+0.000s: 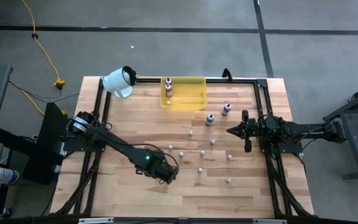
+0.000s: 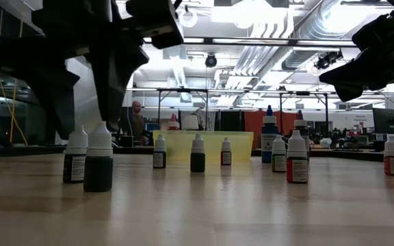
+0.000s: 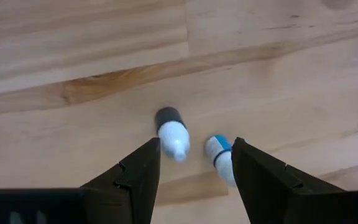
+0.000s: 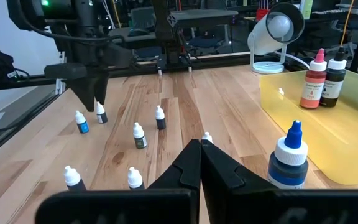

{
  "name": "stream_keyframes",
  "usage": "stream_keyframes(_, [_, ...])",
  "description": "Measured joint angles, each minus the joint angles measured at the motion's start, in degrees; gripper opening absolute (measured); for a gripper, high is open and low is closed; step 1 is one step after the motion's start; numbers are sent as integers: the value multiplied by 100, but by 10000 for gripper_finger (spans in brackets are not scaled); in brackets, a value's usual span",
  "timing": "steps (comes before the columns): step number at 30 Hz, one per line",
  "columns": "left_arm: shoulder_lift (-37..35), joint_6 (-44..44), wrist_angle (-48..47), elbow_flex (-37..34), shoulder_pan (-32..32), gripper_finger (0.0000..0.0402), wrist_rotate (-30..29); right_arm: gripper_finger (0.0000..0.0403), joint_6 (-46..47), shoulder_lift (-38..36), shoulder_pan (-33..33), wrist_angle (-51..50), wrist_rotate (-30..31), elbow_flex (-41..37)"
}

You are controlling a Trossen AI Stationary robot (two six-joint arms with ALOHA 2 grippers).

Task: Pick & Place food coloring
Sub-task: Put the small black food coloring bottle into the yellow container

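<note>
Left gripper [image 3: 194,171] hangs over the wooden table [image 1: 135,199], fingers spread wide with nothing between them; directly below the gap stand two small dropper bottles, a black-bodied bottle [image 3: 170,129] nearer one finger and a blue-bodied bottle [image 3: 220,155] just beside the other finger; only the left wrist view shows this pair from above, the high view hides them under the arm; low view shows the same two upright, caps under the dark fingertips, black-bodied bottle [image 2: 99,159] at the front; whether a finger touches either bottle I cannot tell; right gripper [image 1: 231,130] waits at the table's right side, fingers pressed together, holding nothing; right wrist view shows its closed tips with a blue-tipped bottle [image 4: 288,160] just beside them and the left gripper [image 4: 91,99] well ahead across the table over its pair; ahead of the right gripper more small droppers [image 1: 201,152] stand scattered between the two arms; yellow tray [image 1: 194,102] lies beyond the right gripper at the far edge; right wrist view shows a red bottle [image 4: 314,81] and a dark bottle [image 4: 332,82] upright inside it; white cylinder [image 1: 118,81] lies tipped beside the tray.
</note>
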Motion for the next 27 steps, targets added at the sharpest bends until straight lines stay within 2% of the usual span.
stream_keyframes(6, [91, -26, 135, 1, 119, 186, 243, 0, 0, -4, 2, 4, 1, 0])
stream_keyframes(27, [144, -30, 8, 2, 110, 186, 436, 0, 0, -2, 0, 6, 2, 1])
